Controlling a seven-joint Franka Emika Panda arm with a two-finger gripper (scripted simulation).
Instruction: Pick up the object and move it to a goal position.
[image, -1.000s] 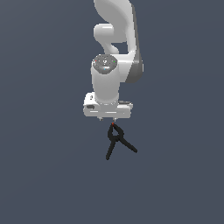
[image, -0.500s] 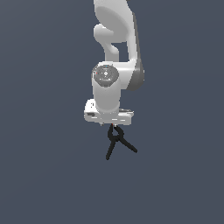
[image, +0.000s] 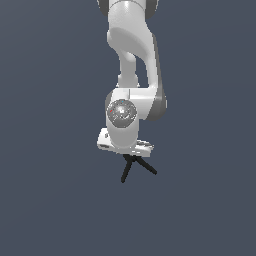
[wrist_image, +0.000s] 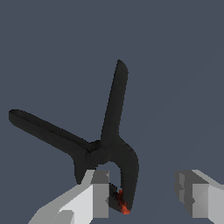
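The object is a small black clamp (wrist_image: 105, 144) with two thin splayed legs, a ring-shaped head and a tiny red tip (wrist_image: 124, 208), lying on the dark grey floor. In the exterior view its legs (image: 134, 168) stick out just below the white hand, and its head is hidden behind the hand. My gripper (wrist_image: 146, 194) is open, right over the clamp's head. One finger (wrist_image: 99, 192) is against the head by the red tip. The other finger (wrist_image: 197, 192) stands well apart from it. In the exterior view the gripper (image: 131, 155) is low over the clamp.
Plain dark grey floor (image: 55, 200) all around. The white arm (image: 134, 60) rises straight above the clamp. No other objects or goal marker show.
The hand has come down onto the clamp. The clamp's head and red tip, visible below the hand a second ago, are now hidden behind it. The clamp has not moved.
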